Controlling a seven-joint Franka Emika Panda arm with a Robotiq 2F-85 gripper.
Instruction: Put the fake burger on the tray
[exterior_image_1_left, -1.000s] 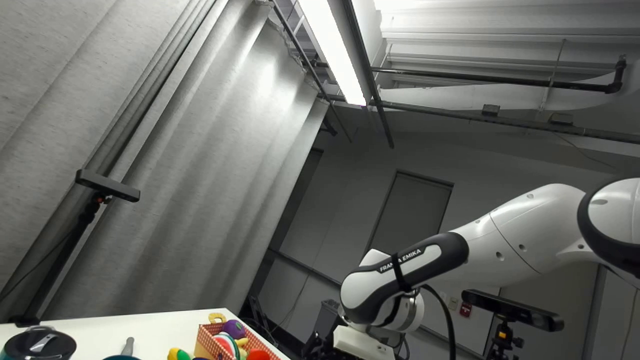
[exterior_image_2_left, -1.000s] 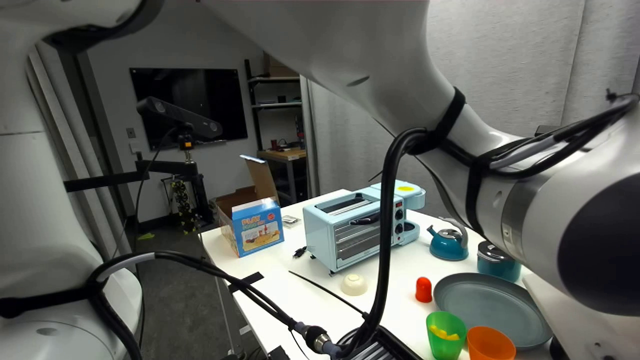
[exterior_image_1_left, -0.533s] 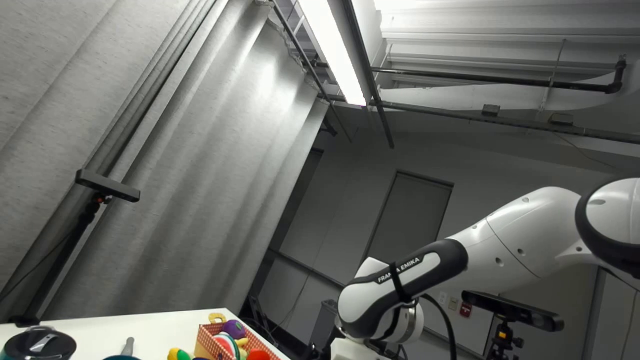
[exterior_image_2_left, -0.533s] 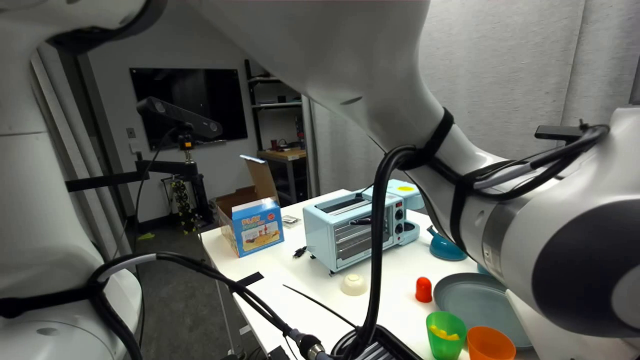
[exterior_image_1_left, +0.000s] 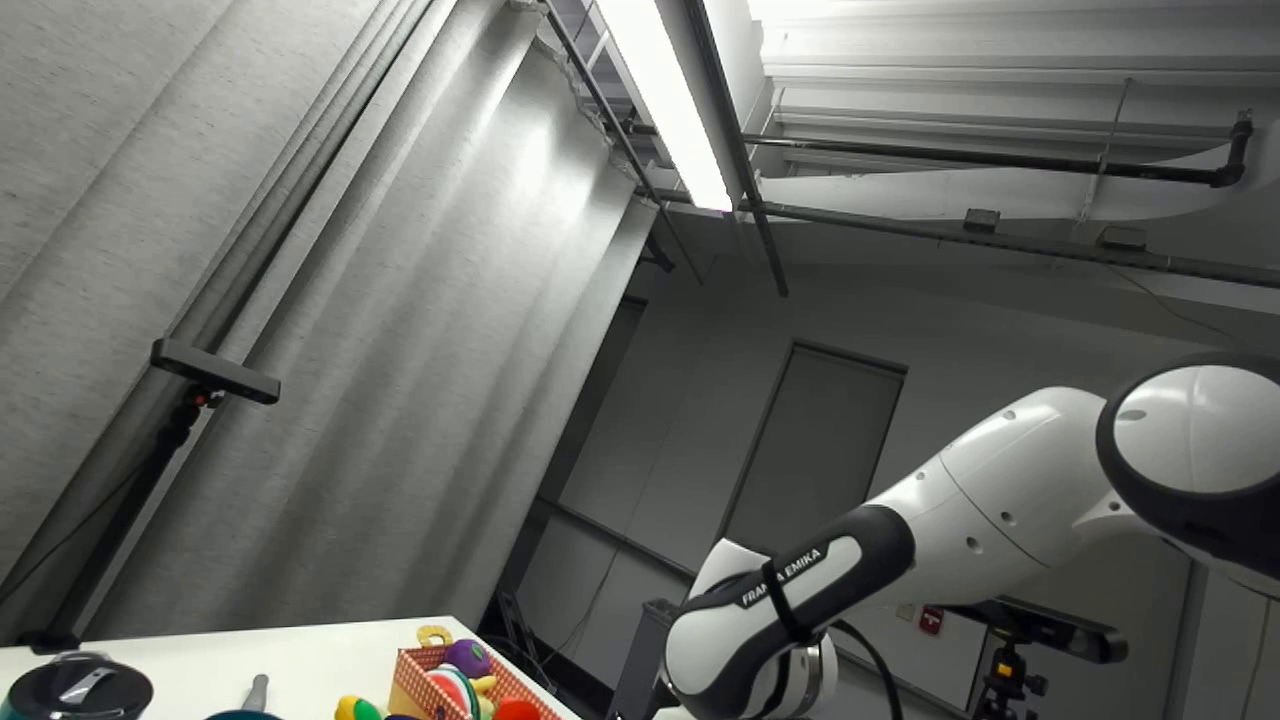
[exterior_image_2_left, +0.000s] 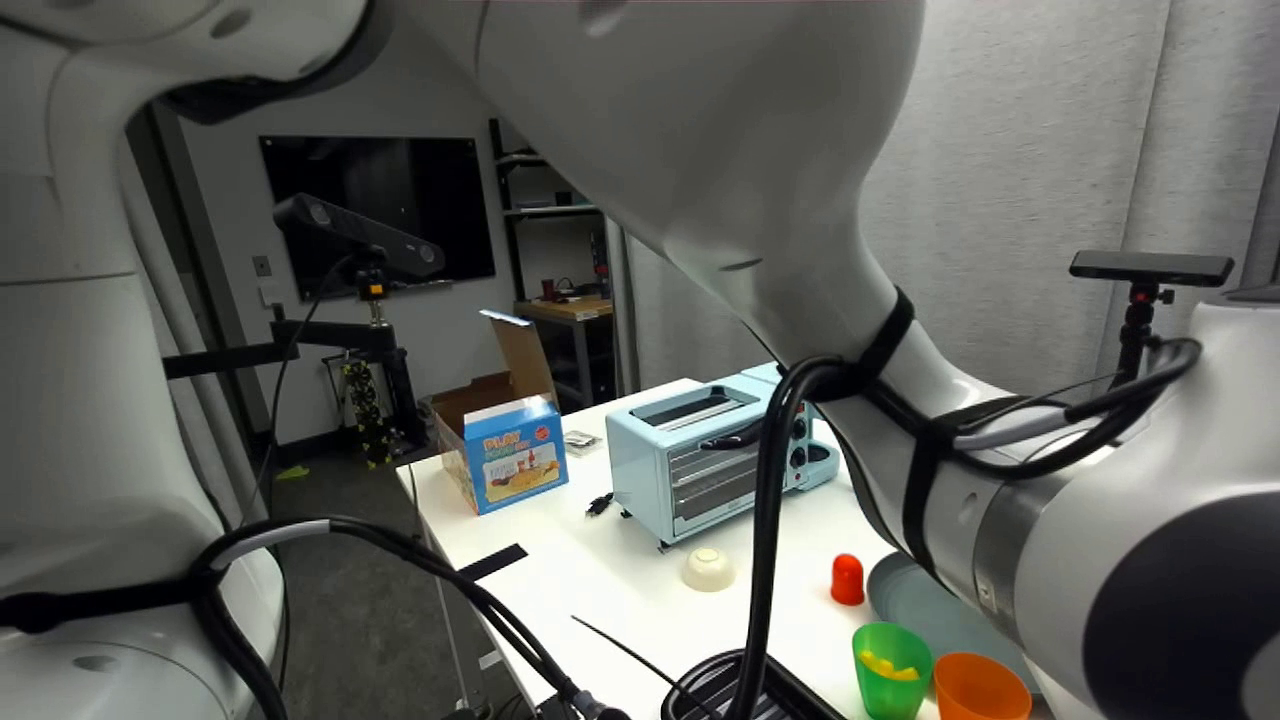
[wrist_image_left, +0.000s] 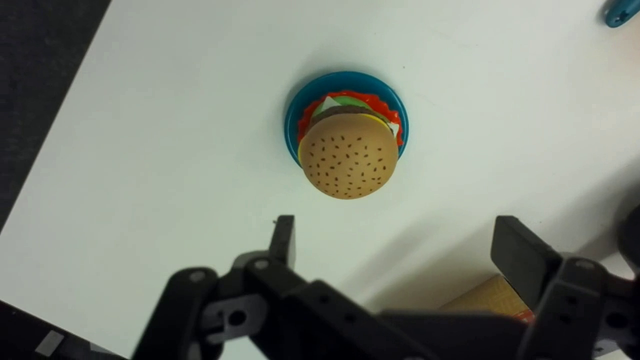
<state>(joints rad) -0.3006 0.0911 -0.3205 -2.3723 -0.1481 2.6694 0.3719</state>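
Observation:
The fake burger (wrist_image_left: 347, 157), with a seeded tan bun, lies tilted in a small round teal dish (wrist_image_left: 345, 78) on the white table in the wrist view. My gripper (wrist_image_left: 395, 220) is open and empty, its fingers wide apart. In the wrist view the burger appears just beyond the fingertips, a little left of the middle between them, and apart from them. A black tray with a rack (exterior_image_2_left: 803, 690) shows at the bottom edge in an exterior view, partly covered by the arm's cable. The burger is out of view in both exterior views.
A basket of toy food (exterior_image_1_left: 405, 685) stands at the table edge; its corner also shows below the right finger (wrist_image_left: 492, 297). A toaster oven (exterior_image_2_left: 690, 455), a green cup (exterior_image_2_left: 890, 690), an orange cup (exterior_image_2_left: 980, 690) and a grey plate (exterior_image_2_left: 930, 610) stand on the table.
The arm has moved lower in both exterior views. The wrist end has sunk to the bottom edge in an exterior view. The table objects have not moved.

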